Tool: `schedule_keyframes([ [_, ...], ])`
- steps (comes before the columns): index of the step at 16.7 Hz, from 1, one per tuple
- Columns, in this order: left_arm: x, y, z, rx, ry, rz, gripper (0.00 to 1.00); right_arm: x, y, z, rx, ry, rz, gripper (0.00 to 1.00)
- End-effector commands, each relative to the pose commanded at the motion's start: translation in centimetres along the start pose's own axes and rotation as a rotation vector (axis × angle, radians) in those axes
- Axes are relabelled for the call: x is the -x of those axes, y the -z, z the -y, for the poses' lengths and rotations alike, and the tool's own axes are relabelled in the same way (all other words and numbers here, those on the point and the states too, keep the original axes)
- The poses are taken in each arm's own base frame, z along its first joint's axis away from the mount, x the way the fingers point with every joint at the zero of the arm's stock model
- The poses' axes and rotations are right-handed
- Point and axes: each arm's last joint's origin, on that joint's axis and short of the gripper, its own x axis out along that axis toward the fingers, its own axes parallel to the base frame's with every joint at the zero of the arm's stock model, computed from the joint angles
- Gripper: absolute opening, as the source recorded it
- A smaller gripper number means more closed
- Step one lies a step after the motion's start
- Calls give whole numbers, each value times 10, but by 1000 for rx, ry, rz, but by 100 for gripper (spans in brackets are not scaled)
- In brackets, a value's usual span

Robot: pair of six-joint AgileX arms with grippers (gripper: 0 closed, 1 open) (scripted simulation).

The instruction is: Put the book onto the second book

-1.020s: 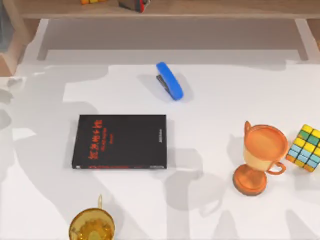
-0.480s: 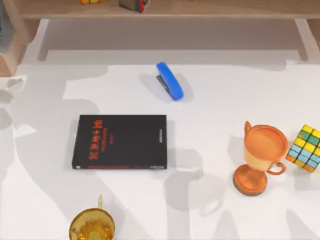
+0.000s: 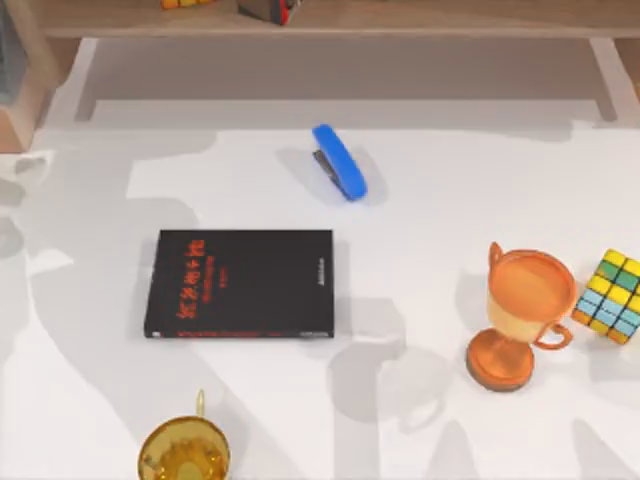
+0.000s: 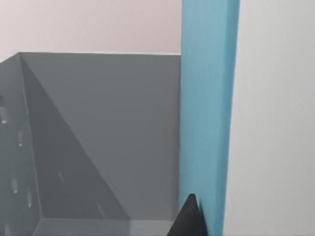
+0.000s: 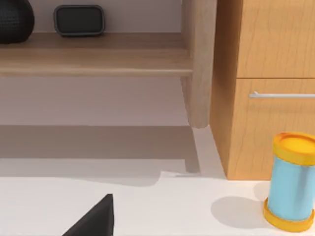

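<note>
Thick light-blue book (image 4: 206, 113) is off the table (image 3: 450, 200), upright and close in the left wrist view in front of a grey box (image 4: 98, 137). Left tool (image 4: 193, 220) has a dark tip against the cover, so I read it as clamped on the book. Flat black book with red lettering (image 3: 240, 283) lies left of centre on the table, top bare, unmoved over the last second. Same for the blue stapler (image 3: 340, 162), orange trophy cup (image 3: 520, 310) and colour cube (image 3: 610, 295). Only the shadows at the table's left edge have shifted, so the left arm is likely moving and placement is still pending. Right tool (image 5: 93, 220) is parked facing a wooden shelf (image 5: 93, 61); can't tell its grip state.
</note>
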Motion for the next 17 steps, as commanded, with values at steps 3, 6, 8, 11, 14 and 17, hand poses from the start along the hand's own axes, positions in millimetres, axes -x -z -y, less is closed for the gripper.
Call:
schedule_keyframes([
  [3, 0, 0, 0, 0, 0, 0, 0, 0, 0, 0, 0, 0, 0, 100],
  [6, 0, 0, 0, 0, 0, 0, 0, 0, 0, 0, 0, 0, 0, 100],
  [8, 0, 0, 0, 0, 0, 0, 0, 0, 0, 0, 0, 0, 0, 100],
  [11, 2, -2, -1, -2, -3, 2, 0, 0, 0, 0, 0, 0, 0, 100],
  [14, 9, -9, -1, -2, -3, 2, 0, 0, 0, 0, 0, 0, 0, 100],
  [17, 11, -11, -1, -2, -3, 2, 0, 0, 0, 0, 0, 0, 0, 100],
])
